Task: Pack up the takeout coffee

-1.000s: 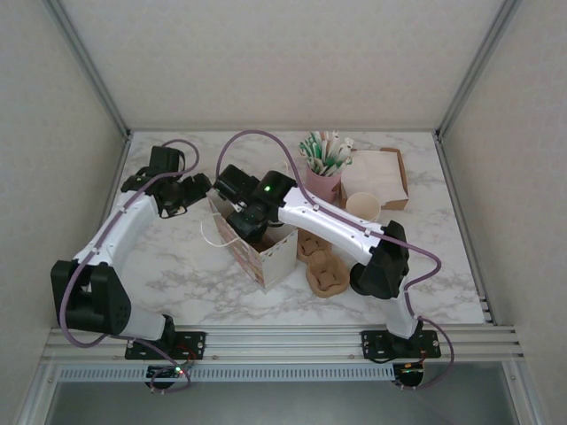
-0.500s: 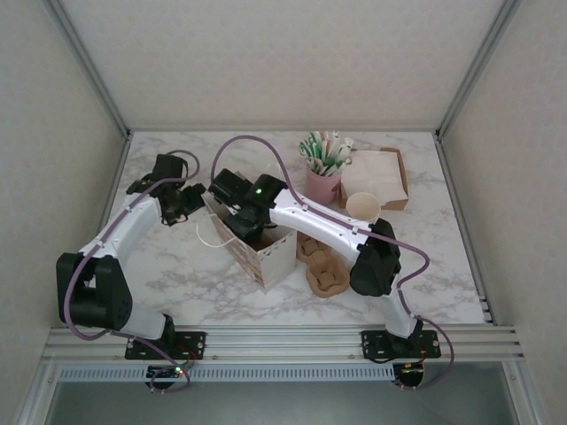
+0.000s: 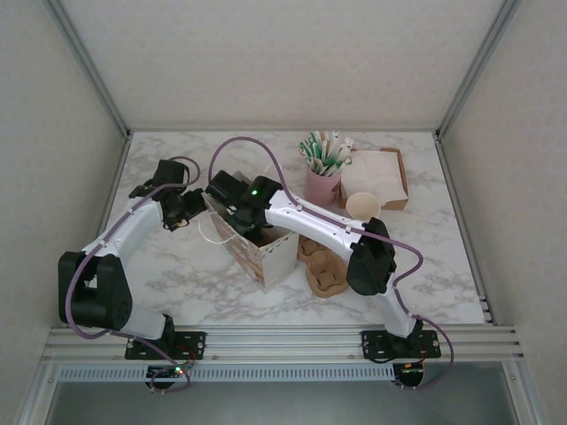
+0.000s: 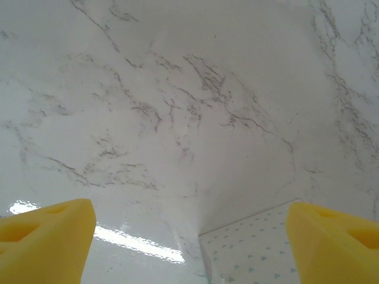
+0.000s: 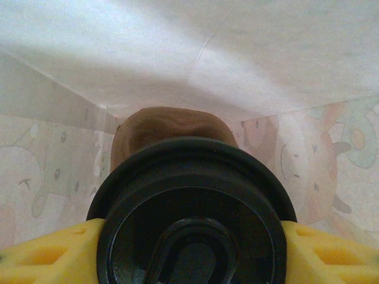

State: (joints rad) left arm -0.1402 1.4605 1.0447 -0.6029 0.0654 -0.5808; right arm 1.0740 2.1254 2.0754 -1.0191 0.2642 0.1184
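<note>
**Top external.** The right arm reaches over the paper bag standing on the marble table. The right gripper is sunk in the bag's open mouth. The left gripper sits just beside the bag's left wall; contact with it cannot be confirmed. Step in hand, as judged: lowering the coffee into the bag.

**Left wrist.** The left gripper stands wide, its yellow fingers at opposite edges of the picture with nothing between them. Below lie bare marble and a corner of the dotted bag.

**Right wrist.** The right gripper is clamped on the takeout coffee, one yellow pad on each side of its black lid (the jaws are partly open, as the lid's width demands). The cup hangs upright inside the bag, whose printed walls surround it. A brown moulded piece lies beyond the lid.

**Next move, as judged.** It calls for a straight descent until the cup seats, then release and a vertical withdrawal clear of the bag walls.
</note>
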